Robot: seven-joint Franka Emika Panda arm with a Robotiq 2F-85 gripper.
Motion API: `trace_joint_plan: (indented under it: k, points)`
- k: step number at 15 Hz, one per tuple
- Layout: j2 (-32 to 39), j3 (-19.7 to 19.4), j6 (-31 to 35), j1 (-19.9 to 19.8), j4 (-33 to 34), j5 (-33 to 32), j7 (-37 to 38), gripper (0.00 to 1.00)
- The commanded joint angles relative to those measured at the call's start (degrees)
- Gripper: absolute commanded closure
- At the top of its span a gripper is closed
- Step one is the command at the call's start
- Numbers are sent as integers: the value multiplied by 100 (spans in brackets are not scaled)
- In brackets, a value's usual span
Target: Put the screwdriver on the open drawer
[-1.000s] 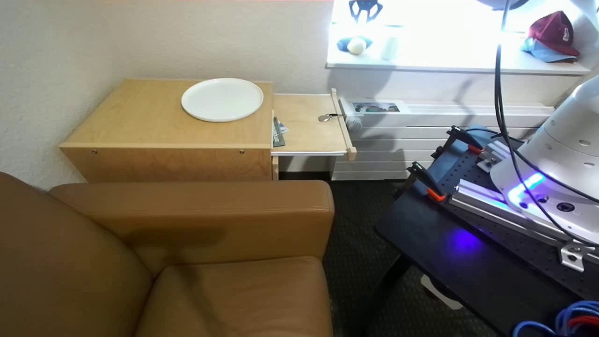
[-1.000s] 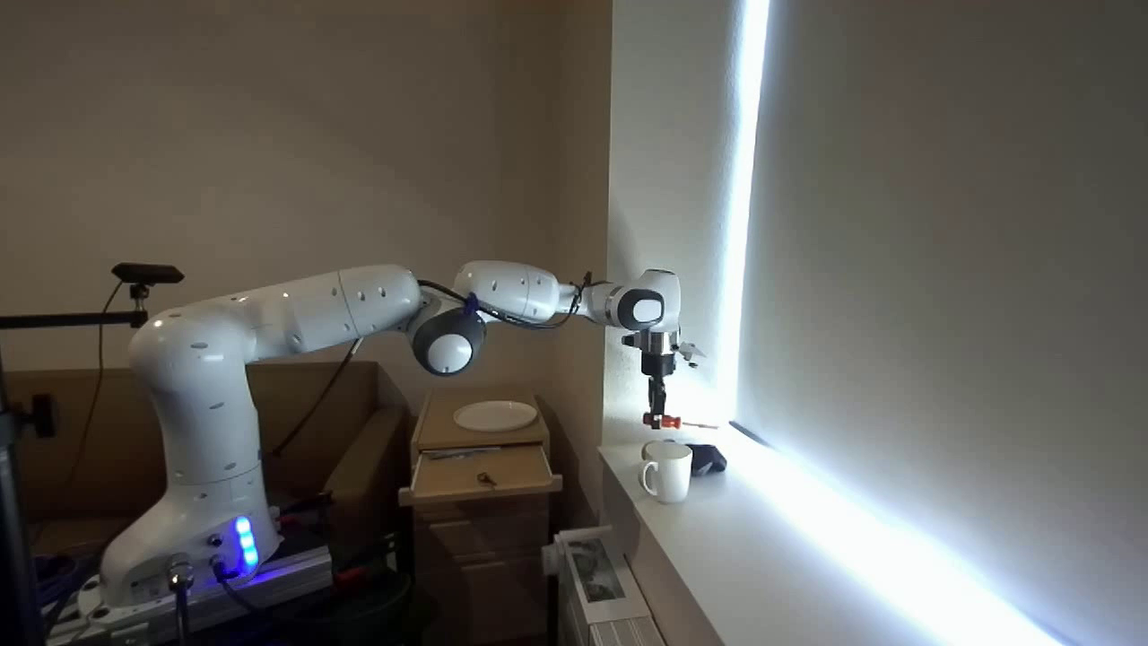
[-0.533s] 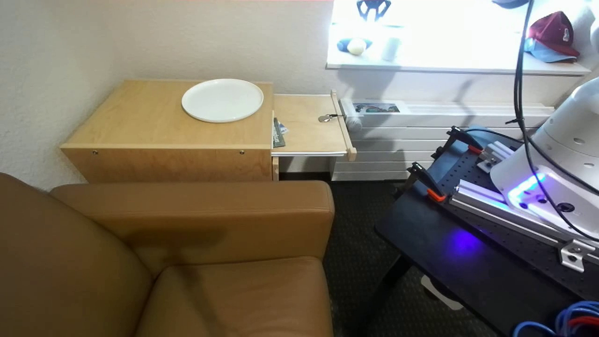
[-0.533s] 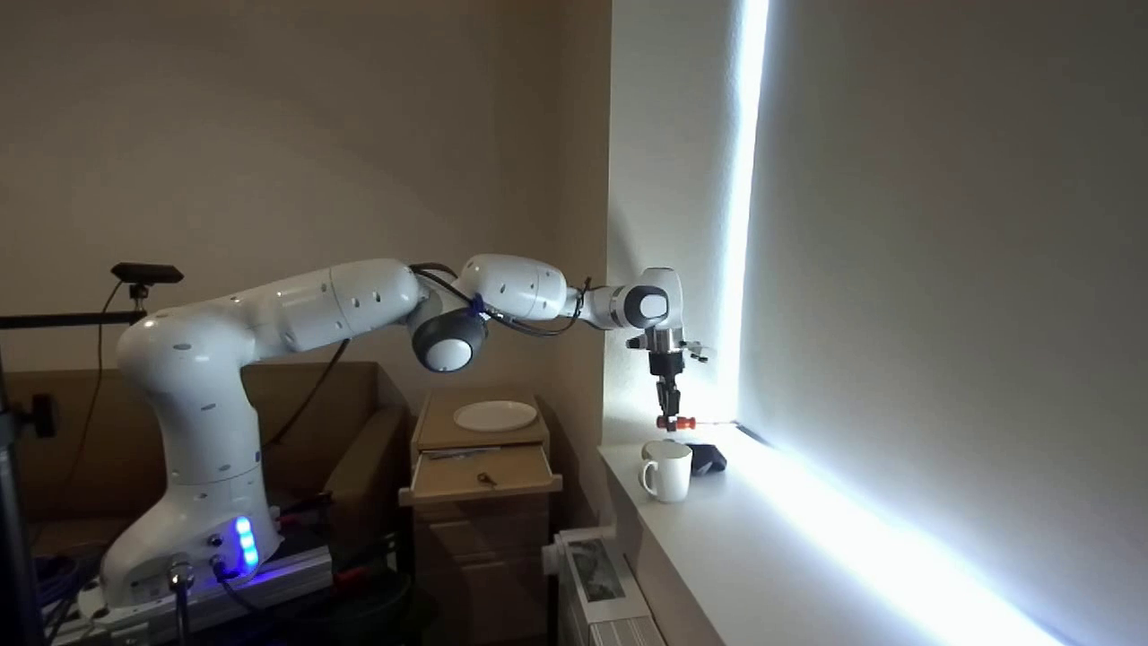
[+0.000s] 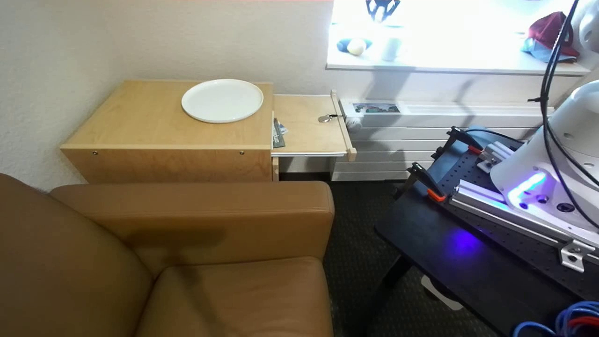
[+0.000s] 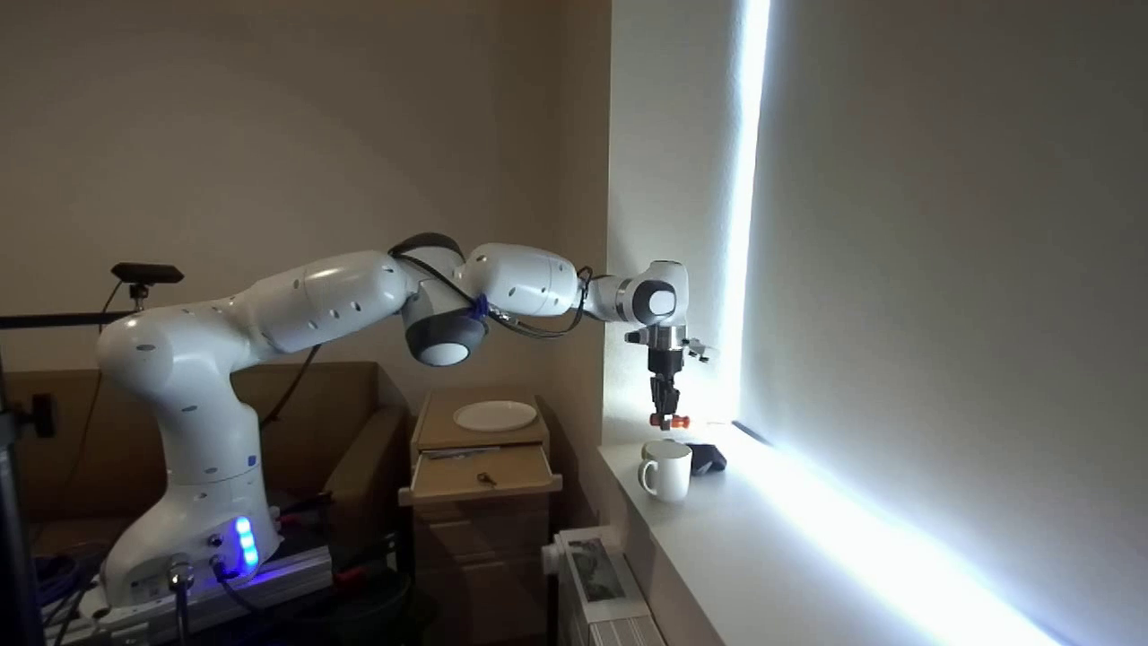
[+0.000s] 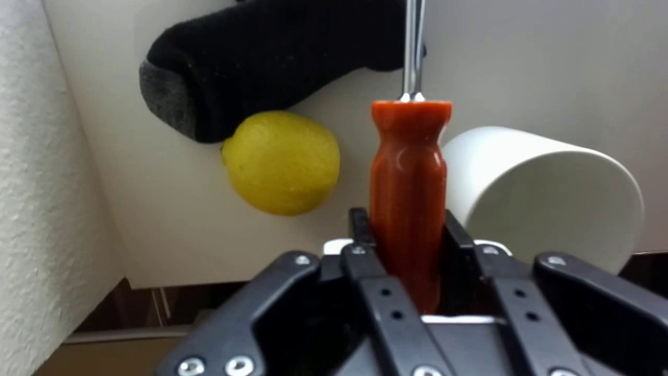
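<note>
Over the windowsill (image 6: 762, 547), the gripper (image 7: 408, 230) has the screwdriver (image 7: 409, 167) pinched, but swinging too low toward the open drawer (image 5: 304, 107) might well topple the white mug (image 6: 673, 473).

White windowsill (image 6: 744, 547): mug (image 6: 671, 471) upright near lemon (image 7: 282, 163); black cloth (image 7: 261, 57) just beside lemon; well apart, maroon cap (image 5: 543, 31) over light-blue item (image 5: 538, 50).

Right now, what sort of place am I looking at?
Probably a lounge or office corner set up for robot trials: a brown sofa stands by a wooden cabinet, with a robot arm nearby.
</note>
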Motion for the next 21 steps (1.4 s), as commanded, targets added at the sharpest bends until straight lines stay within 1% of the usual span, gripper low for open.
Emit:
trace_joint_plan:
  k: [1, 2, 3, 4, 6, 7, 9, 12, 14, 15, 16, 17, 18, 19, 20, 21]
  points:
    - [-83, 1582, -493, -1029, -1395, -1518, -1, 92]
    - [25, 2039, -657, -1251, -1667, -2028, 0, 92]
    - [59, 2371, -900, -1444, -1959, -2464, 1, 92]
    - [117, 2693, -1257, -1604, -2257, -2750, 1, 92]
    - [168, 3101, -1719, -1899, -2853, -3105, 0, 92]
    - [170, 3233, -1803, -2067, -3161, -3207, 0, 92]
    - [145, 3460, -1859, -2530, -3771, -3153, -1, 92]
    - [212, 3841, -1803, -3410, -4657, -3055, 0, 92]
    - [343, 4159, -1697, -4160, -5233, -2995, 0, 92]
    - [388, 4285, -1624, -4469, -5264, -2918, 0, 92]
    - [409, 4391, -1724, -4657, -5070, -2723, 3, 92]
    - [223, 4090, -1845, -4084, -4828, -2908, 12, 67]
    - [263, 4224, -1845, -4372, -4878, -2822, -1, 67]
    - [301, 4307, -1843, -4564, -4897, -2766, -14, 67]
    - [326, 4340, -1839, -4665, -4905, -2737, -16, 67]
    - [342, 4343, -1837, -4678, -4912, -2734, -15, 67]
